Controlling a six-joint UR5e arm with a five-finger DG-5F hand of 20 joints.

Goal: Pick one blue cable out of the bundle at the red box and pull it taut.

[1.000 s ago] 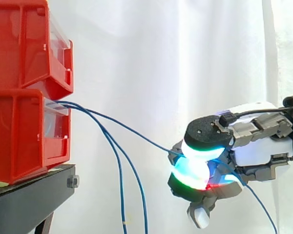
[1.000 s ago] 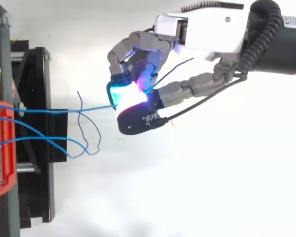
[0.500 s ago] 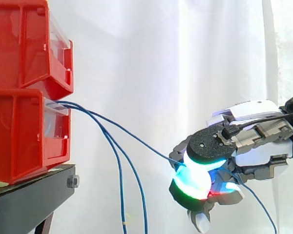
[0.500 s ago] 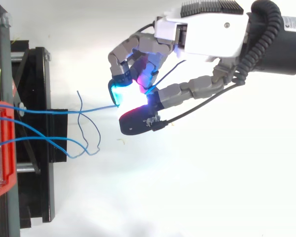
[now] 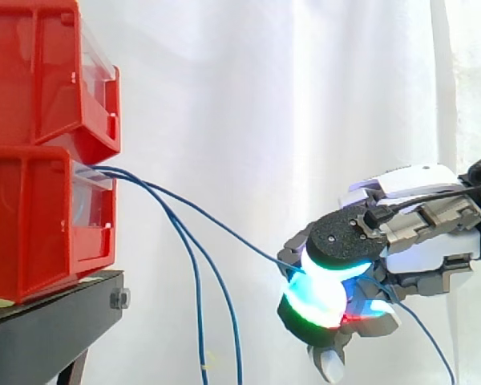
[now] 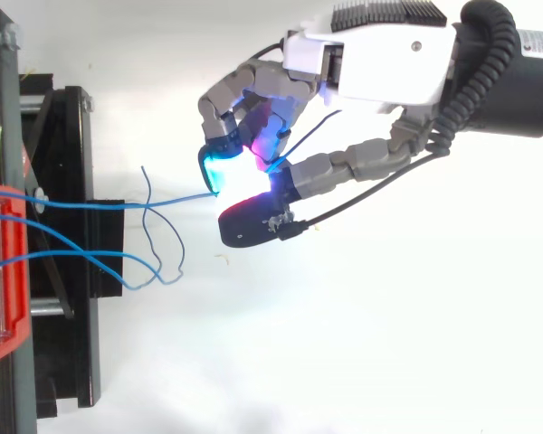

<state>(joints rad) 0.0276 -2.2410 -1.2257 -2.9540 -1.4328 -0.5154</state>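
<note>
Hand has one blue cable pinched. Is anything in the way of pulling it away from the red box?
Nothing visible. The hand pinches the thin blue cable, which runs free from the red plastic box. The other blue cables droop lower, away from the fingers. No object shows on the pull path.

Red bins: 2, stacked, an upper bin and a lower bin. Blue cables: 3, all coming from the lower bin. Of these, 1 pinched blue cable runs to the robot hand, and 2 hanging cables, one beside the other. Black stand: 1. Robot hand: 1. White curtain: 1.
</note>
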